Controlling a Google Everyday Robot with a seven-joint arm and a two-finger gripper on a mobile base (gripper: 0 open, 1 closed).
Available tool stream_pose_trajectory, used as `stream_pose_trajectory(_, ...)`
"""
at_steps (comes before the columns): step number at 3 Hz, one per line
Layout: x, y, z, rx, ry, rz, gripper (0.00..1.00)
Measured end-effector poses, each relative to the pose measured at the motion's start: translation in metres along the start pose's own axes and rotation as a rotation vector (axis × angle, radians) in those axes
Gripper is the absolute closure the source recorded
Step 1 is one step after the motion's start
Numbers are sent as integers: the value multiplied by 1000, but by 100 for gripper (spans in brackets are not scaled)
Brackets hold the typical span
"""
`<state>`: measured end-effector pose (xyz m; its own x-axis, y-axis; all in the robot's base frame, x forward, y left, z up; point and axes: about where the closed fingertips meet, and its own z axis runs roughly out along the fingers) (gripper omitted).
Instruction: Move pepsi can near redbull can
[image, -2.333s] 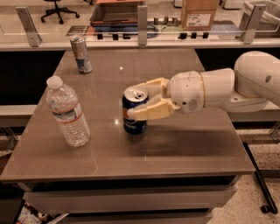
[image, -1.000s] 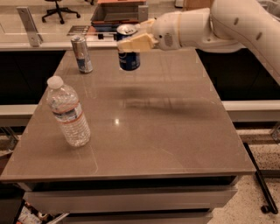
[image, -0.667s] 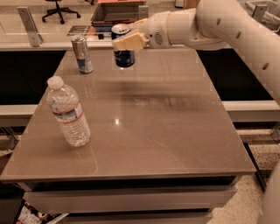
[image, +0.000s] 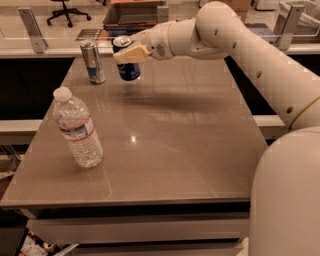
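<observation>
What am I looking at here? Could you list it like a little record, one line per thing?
gripper: over the far left of the table, shut on the pepsi can
pepsi can: upright, just right of the redbull can, not touching it
redbull can: upright at the far left corner
bottle: standing, near left, clear plastic
table: brown, flat top

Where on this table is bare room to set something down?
Free: the right half of the table and its middle, right of the water bottle. Crowded: far left corner, where the gripper holds the pepsi can beside the redbull can.
</observation>
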<state>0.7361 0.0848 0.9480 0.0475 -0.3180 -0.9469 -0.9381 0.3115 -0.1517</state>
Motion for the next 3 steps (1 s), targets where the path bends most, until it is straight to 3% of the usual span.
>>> stream_pose_trajectory(2,27,7,53,-94,-22,47,100)
stream_pose_trajectory(3,27,9,55,-97,-21,47,82)
